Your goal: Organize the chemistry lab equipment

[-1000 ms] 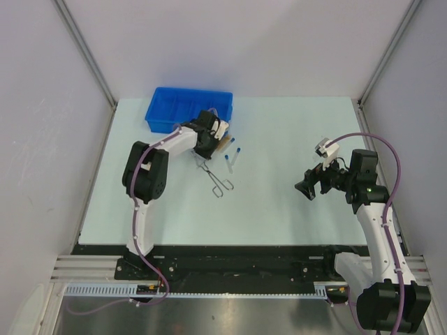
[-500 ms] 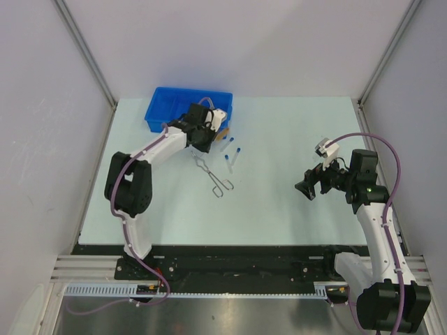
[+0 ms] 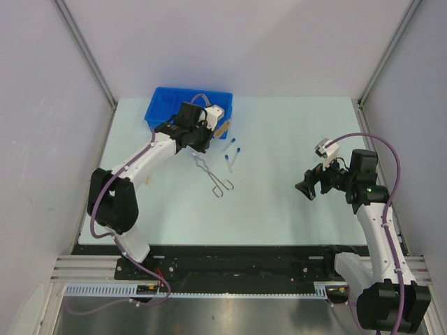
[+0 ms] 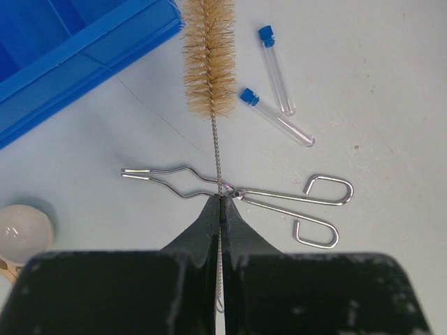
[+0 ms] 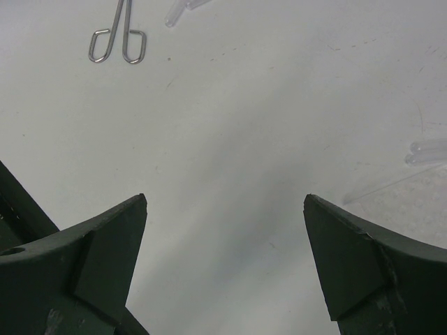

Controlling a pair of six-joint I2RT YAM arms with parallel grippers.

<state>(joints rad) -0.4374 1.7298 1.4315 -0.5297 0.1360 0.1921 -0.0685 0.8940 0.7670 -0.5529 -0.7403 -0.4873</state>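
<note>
My left gripper (image 4: pixel 221 202) is shut on the twisted wire stem of a brush with tan bristles (image 4: pixel 208 63), held above the table beside the blue bin (image 4: pixel 63 49). Below it lie the silver wire tongs (image 4: pixel 279 199) and two clear tubes with blue caps (image 4: pixel 276 70) (image 4: pixel 278 118). A white round dish (image 4: pixel 24 234) sits at the lower left. From above, the left gripper (image 3: pixel 201 134) is at the bin's front edge, with the tongs (image 3: pixel 215 176) and the tubes (image 3: pixel 231 152) just right of it. My right gripper (image 3: pixel 307 187) hovers open and empty at the table's right side (image 5: pixel 225 199).
The blue divided bin (image 3: pixel 164 105) stands at the back left. Grey walls close in the table on three sides. The right wrist view shows the tongs' loops (image 5: pixel 117 42) far off and faint clear tube ends (image 5: pixel 426 152) at its right edge.
The left arm has stretched out and carried the brush up and slightly back, towards the blue bin. The right arm has not moved.
</note>
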